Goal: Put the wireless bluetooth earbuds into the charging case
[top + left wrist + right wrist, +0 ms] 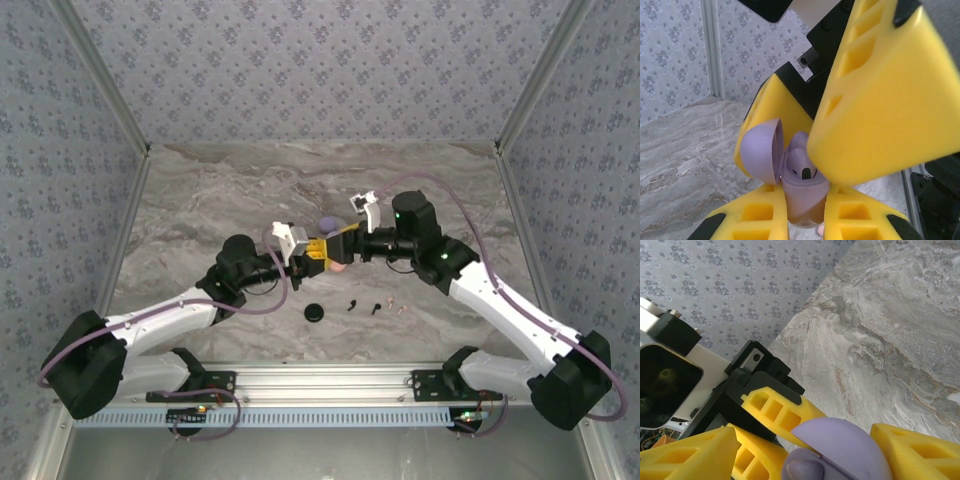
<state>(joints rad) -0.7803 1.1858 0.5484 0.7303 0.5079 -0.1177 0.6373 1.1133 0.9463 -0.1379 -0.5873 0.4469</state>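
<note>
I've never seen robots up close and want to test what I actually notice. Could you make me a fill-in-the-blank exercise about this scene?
1. The charging case held up off the table is ___ in colour.
2. Its lid is ___, with an earbud seated inside.
3. The fingers around the case are ___.
4. The round disc lying on the table is ___.

Missing words: lilac; open; yellow; black.
</note>
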